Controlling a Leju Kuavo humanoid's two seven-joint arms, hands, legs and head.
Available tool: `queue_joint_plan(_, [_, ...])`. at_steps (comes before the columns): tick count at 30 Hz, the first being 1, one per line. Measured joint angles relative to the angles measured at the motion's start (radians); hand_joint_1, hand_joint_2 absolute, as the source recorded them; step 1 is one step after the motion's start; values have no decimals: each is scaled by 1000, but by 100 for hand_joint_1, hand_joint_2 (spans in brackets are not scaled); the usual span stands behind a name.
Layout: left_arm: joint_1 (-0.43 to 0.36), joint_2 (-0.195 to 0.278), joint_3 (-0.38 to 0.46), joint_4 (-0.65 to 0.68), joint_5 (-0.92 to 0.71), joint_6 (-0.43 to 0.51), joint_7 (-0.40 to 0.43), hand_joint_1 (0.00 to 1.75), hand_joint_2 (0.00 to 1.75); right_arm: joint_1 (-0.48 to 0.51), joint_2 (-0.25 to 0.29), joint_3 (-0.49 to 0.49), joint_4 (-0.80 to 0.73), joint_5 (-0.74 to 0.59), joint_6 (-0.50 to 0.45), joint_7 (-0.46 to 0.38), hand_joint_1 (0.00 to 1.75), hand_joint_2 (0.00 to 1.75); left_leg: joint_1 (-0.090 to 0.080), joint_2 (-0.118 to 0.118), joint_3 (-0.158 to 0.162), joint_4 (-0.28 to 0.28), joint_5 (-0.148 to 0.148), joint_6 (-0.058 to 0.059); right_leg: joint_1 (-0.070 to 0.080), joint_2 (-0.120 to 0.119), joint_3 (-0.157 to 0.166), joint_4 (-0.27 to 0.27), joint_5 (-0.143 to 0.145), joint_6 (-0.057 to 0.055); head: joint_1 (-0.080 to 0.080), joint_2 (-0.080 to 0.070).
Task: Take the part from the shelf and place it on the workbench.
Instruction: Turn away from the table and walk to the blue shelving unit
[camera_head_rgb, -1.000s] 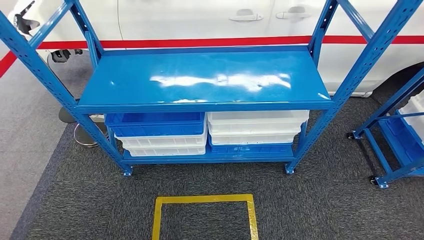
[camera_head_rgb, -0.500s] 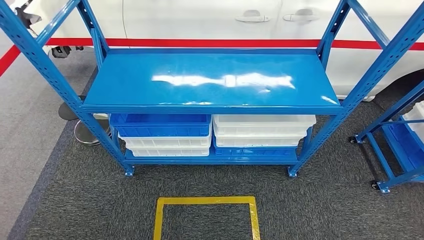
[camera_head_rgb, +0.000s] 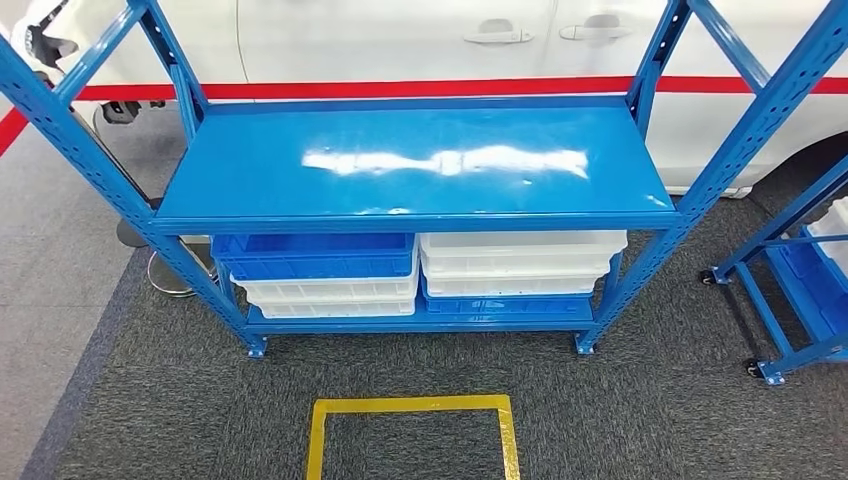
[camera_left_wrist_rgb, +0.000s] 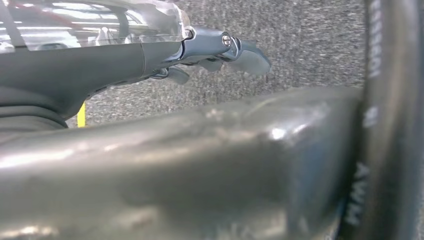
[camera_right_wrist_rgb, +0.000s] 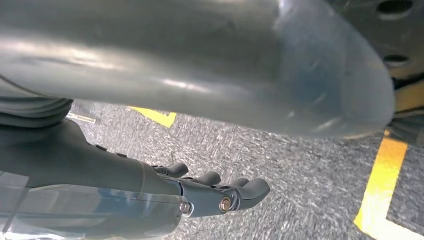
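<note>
Your view sways slightly before the shelf (camera_head_rgb: 410, 165); no part visible. Left robot hand (camera_left_wrist_rgb: 220, 50) and right robot hand (camera_right_wrist_rgb: 215, 192) hang empty, fingers loosely extended.

Bright overhead light; glare on shelf (camera_head_rgb: 420, 165); wrist views blurred.

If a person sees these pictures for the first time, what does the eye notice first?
First the glossy blue metal shelf, standing in the middle with its top board bare and shining. Under it lie stacked blue and white plastic trays. On the grey carpet in front is a yellow tape square, and behind stands a white car behind a red barrier belt.
</note>
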Motion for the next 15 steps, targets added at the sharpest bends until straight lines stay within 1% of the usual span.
queue_joint_plan(1, [-1,0,0,0,0,0,0,0,0,0,0,0,0,0,0,0,0,0,-2,0,18,-39,11,5,1,0,1,1,-2,5,0,0])
queue_joint_plan(2, [-1,0,0,0,0,0,0,0,0,-1,0,0,0,0,0,0,0,0,-4,-1,24,-54,10,10,2,0,0,1,-2,11,0,0])
queue_joint_plan(3, [0,0,0,0,0,1,1,0,0,-1,0,0,0,0,0,0,0,0,-6,-1,23,-56,11,15,3,0,1,-1,-1,16,0,0])
queue_joint_plan(5, [2,0,0,0,-1,3,6,0,0,-1,0,0,0,1,0,0,0,0,-4,-1,26,-64,16,28,2,0,1,3,-7,27,0,0])
queue_joint_plan(6, [1,-1,0,0,-2,6,10,0,0,-1,0,0,0,2,0,0,0,0,-3,-1,28,-69,20,36,1,0,-7,23,-22,31,0,0])
queue_joint_plan(7, [1,-1,0,0,-4,10,16,0,0,-1,0,0,0,4,-1,0,0,0,-1,0,30,-74,22,42,0,0,-25,62,-46,34,0,0])
queue_joint_plan(8, [0,-1,0,0,-5,16,22,0,0,-1,0,0,0,5,-3,0,0,0,-2,1,30,-75,23,46,0,0,-54,123,-79,35,0,0])
queue_joint_plan(9, [0,-1,0,0,-6,23,29,0,44,-1,0,0,0,7,-7,1,0,0,-3,1,29,-75,22,49,0,0,-88,190,-110,37,0,0])
queue_joint_plan(10, [0,-1,0,0,-7,30,35,0,87,-1,0,0,0,9,-11,2,0,0,-4,2,29,-75,22,50,0,0,-118,247,-131,38,0,0])
queue_joint_plan(11, [0,-1,0,0,-8,37,39,0,131,0,0,0,0,11,-15,4,0,0,-5,2,30,-75,21,51,0,0,-136,279,-134,38,0,0])
queue_joint_plan(12, [0,-1,0,0,-8,44,43,0,175,0,0,0,0,12,-19,6,0,44,-6,2,31,-75,20,51,0,0,-136,273,-117,37,0,0])
queue_joint_plan(13, [0,-2,1,0,-9,50,46,0,175,0,0,0,0,14,-22,8,0,87,-6,1,33,-74,19,51,0,0,-118,234,-86,35,0,0])
queue_joint_plan(14, [0,-3,1,0,-10,57,49,0,175,0,0,0,0,15,-27,11,0,131,-7,0,36,-73,17,49,0,0,-88,169,-47,31,0,0])
queue_joint_plan(15, [0,-4,1,0,-10,62,52,0,175,0,0,0,0,15,-32,13,0,175,-9,-1,37,-71,14,45,3,0,-56,100,-19,27,0,0])
